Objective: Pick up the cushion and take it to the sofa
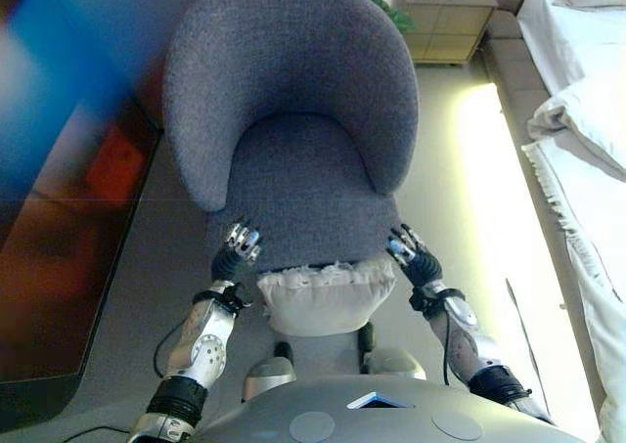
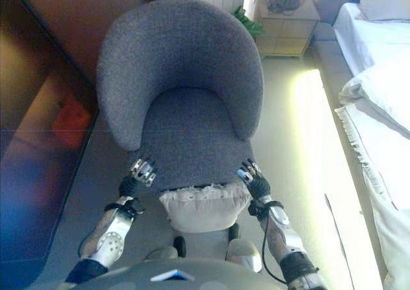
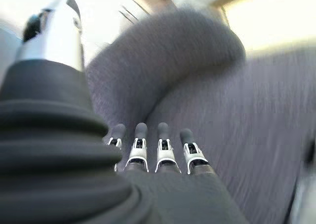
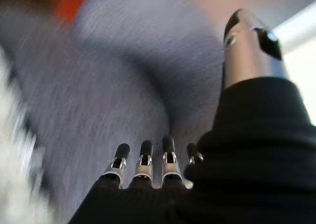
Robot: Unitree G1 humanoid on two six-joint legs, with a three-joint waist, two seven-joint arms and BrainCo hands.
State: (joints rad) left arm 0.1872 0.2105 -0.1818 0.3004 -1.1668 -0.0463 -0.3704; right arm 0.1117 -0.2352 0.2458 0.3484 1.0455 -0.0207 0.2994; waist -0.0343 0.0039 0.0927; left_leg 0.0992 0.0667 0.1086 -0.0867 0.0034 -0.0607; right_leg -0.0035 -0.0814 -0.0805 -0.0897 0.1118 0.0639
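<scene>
Dark panel (image 1: 59,247): standing along the left of the scene, closing off that side; a strip of floor (image 1: 147,296) is being left between it and the armchair.

Left hand (image 1: 238,247): being held at the left front corner of the seat, fingers (image 3: 140,147) straight and parted, nothing being grasped; it is being kept just beside the cushion, whether touching cannot be told.

Grey armchair (image 1: 293,120): serving as the sofa of the task, as judged; its curved back and arms are enclosing the seat (image 1: 298,189) on three sides, so entry is being allowed from the front edge only.

White frilled cushion (image 1: 318,296): lying against the seat's front edge, between the two hands, low and not yet on the seat; it is judged to be resting there on its own, not pressed or steadied by the hands.

Right hand (image 1: 411,255): being held at the right front corner, fingers (image 4: 145,157) extended, nothing being gripped.

Bedside cabinet (image 1: 450,18): standing behind the armchair, well apart.

Bed (image 1: 587,169): bordering the right side, a lit floor lane being left open beside it.
</scene>
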